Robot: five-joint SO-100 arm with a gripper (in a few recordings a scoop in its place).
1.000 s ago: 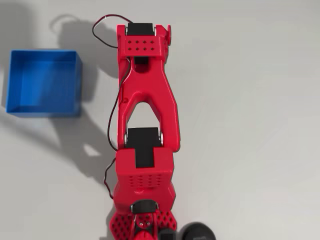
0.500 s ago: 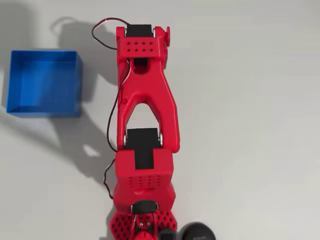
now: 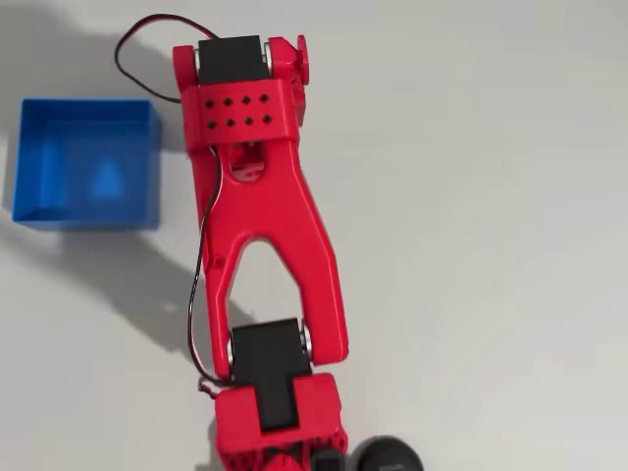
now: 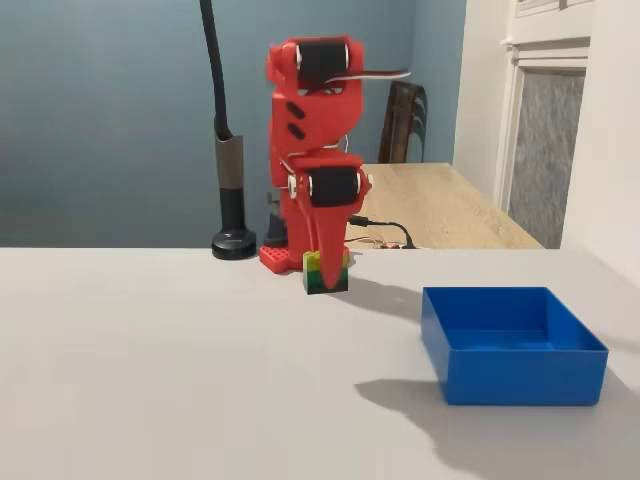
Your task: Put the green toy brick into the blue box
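- Table (image 4: pixel 150 380): pale grey, matte, carries the arm, the box and the brick. In the fixed view a black lamp stand (image 4: pixel 232 190) sits at the far edge beside the arm's base.
- Arm (image 3: pixel 257 226): red, reaches from the near edge of the overhead view toward the middle of the table; the wrist points straight down in the fixed view.
- Blue box (image 4: pixel 510 343): open-topped, nothing inside it, thin upright walls. It stands toward the right edge in the fixed view and toward the left edge in the overhead view (image 3: pixel 86 162), well apart from the arm's end.
- Tool (image 4: pixel 327 270): fingers come down on either side of the brick and look clamped on it.
- Green toy brick (image 4: pixel 324 273): at the tool tips near the table's middle, low over the table; whether it touches the surface I cannot tell.
- Handling, judged: light, rigid plastic with smooth, somewhat slippery sides. Best taken across two flat opposite sides, below the studs. Unlikely to break; a loose hold could let it twist or slip during the carry to the box.
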